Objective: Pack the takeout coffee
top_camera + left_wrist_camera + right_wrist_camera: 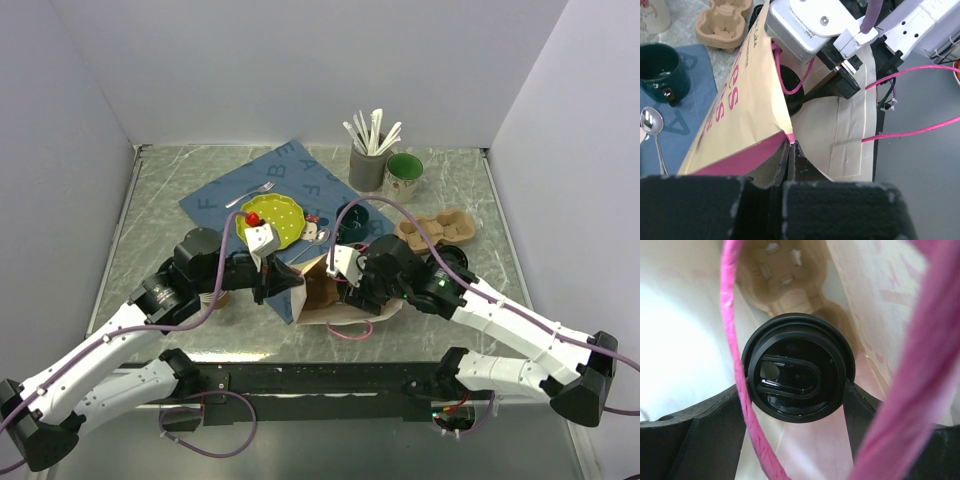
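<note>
The takeout coffee point(799, 367) shows in the right wrist view as a round black lid, inside the brown paper bag point(325, 295). My right gripper point(794, 390) is shut on it, one finger pressed against each side of the lid. A moulded cardboard cup carrier point(785, 280) lies deeper in the bag, beyond the cup. The bag's pink handle point(735, 365) loops in front of the lid. My left gripper point(789, 150) is shut on the bag's upper edge point(740, 100) and holds the mouth open. From above the cup is hidden by the bag and my right gripper point(350, 285).
A dark green mug point(662, 70) and a spoon point(651, 122) sit on the blue cloth point(250, 190) beside the bag. Behind are a yellow-green plate point(272, 218), a cup of utensils point(368, 160), a green-lined mug point(404, 175) and more cup carriers point(437, 228).
</note>
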{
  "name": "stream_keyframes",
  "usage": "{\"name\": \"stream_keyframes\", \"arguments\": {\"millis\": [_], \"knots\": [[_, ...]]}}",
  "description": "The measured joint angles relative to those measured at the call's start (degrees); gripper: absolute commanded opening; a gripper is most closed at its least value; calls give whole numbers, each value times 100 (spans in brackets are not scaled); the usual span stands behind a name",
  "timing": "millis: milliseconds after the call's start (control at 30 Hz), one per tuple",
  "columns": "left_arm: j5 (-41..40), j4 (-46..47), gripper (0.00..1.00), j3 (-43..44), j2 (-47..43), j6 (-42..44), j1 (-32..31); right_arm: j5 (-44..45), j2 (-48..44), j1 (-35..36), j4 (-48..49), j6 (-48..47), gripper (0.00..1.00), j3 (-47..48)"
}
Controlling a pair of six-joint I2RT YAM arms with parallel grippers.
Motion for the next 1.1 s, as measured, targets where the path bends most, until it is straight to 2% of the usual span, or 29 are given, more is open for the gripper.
{"name": "stream_keyframes", "arguments": {"millis": [333, 767, 1100], "knots": [[118, -116, 1, 15, -28, 151, 2, -693, 540, 61, -94, -94, 61, 249], [116, -214, 1, 44, 4, -20, 2, 343, 459, 562, 1064, 26, 61, -483], [107, -214, 1, 44, 15, -2, 2, 503, 356, 564, 1023, -13, 61, -498]]}}
